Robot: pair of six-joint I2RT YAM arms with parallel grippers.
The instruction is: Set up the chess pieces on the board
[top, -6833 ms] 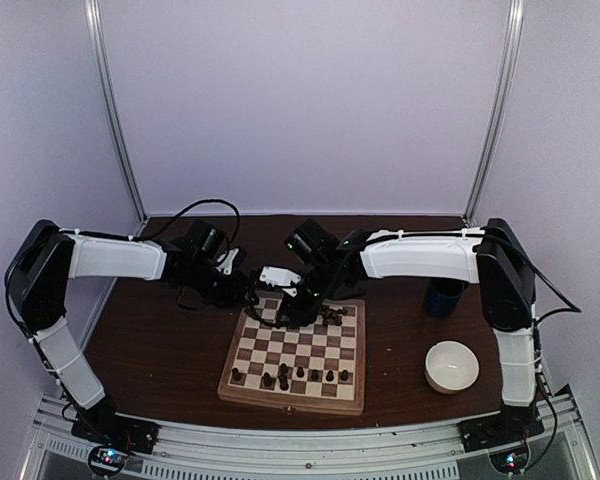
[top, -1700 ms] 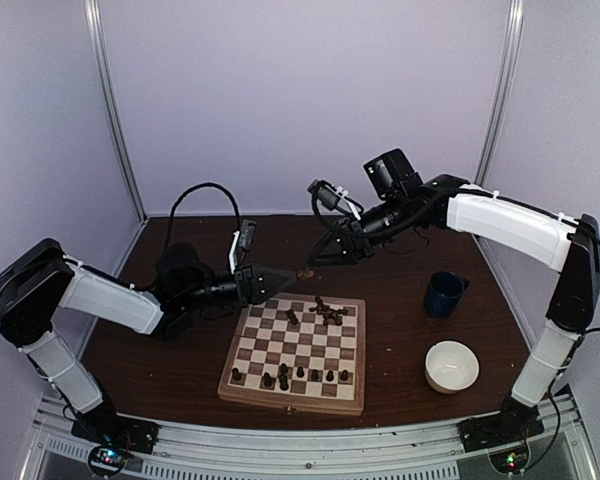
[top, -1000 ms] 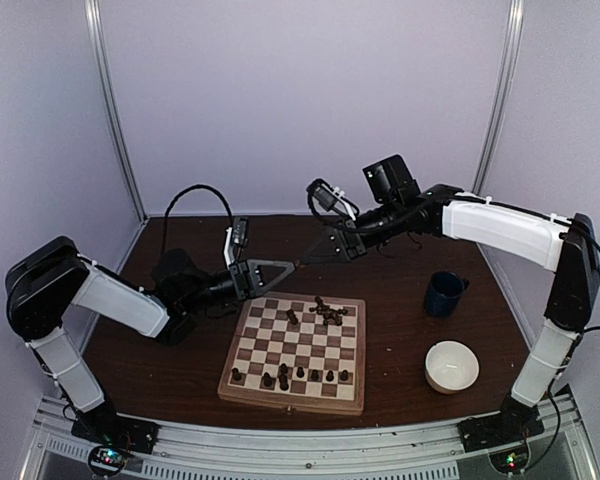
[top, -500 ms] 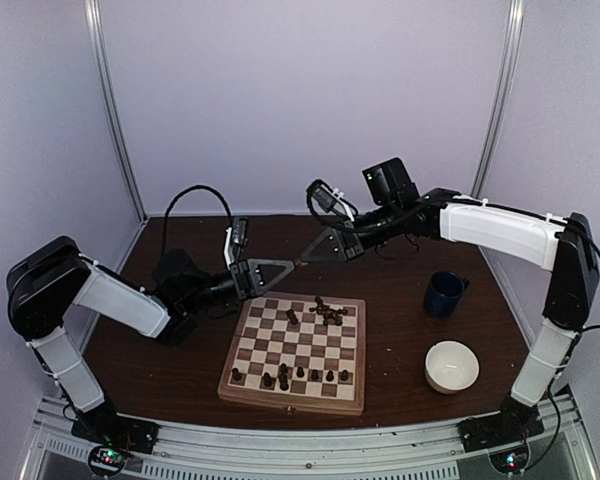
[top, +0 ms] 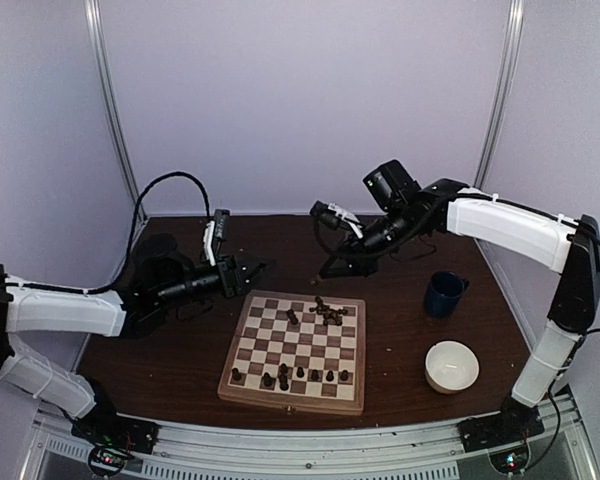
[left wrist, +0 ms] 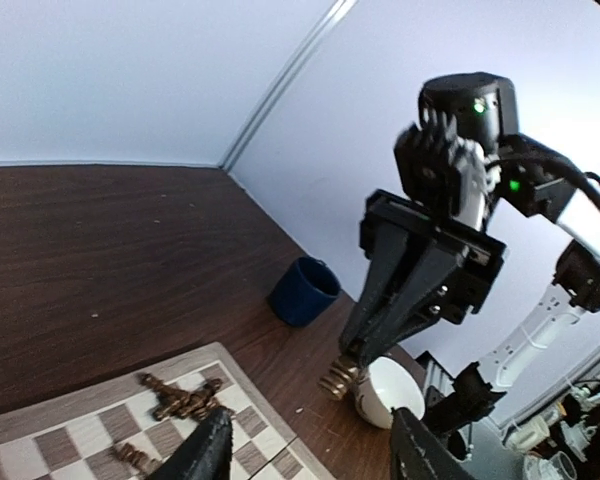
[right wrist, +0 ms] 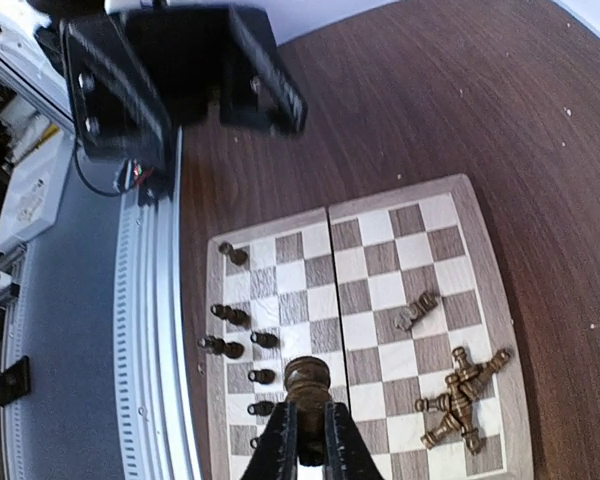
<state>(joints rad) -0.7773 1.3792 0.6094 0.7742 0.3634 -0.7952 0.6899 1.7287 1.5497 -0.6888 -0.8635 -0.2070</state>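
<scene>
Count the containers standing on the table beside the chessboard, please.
2. A dark blue mug stands right of the board, by its far right corner; a white bowl sits right of its near right corner. Nothing seems to hide more.

Pinched a chess piece (right wrist: 307, 380) in the right gripper (right wrist: 307, 422), bottom centre.
Hung over the board (right wrist: 380, 250); heap of pieces (right wrist: 462, 395) lower right.

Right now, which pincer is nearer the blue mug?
Right. The right pincer, holding a chess piece, hangs left of the blue mug; the left pincer is farther left.
</scene>
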